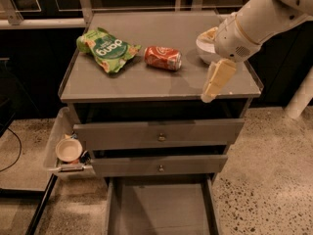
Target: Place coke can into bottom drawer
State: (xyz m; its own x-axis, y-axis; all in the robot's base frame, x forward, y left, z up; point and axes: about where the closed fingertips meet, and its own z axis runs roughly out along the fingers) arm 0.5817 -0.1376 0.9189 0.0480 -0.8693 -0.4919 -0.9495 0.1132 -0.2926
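Observation:
The coke can (162,58) lies on its side in the middle of the grey cabinet top (127,80), red with white lettering. My gripper (214,82) hangs over the front right part of the top, to the right of the can and a little nearer the front edge, not touching it. It holds nothing that I can see. The bottom drawer (159,209) is pulled open below the cabinet, and its grey floor is bare. My white arm (254,18) reaches in from the upper right.
A green snack bag (106,49) lies left of the can. A white bowl (206,47) sits at the right rear, partly behind my arm. Two shut drawer fronts (159,133) with brass knobs sit above the open drawer. A side bin (55,141) on the left holds a small bowl.

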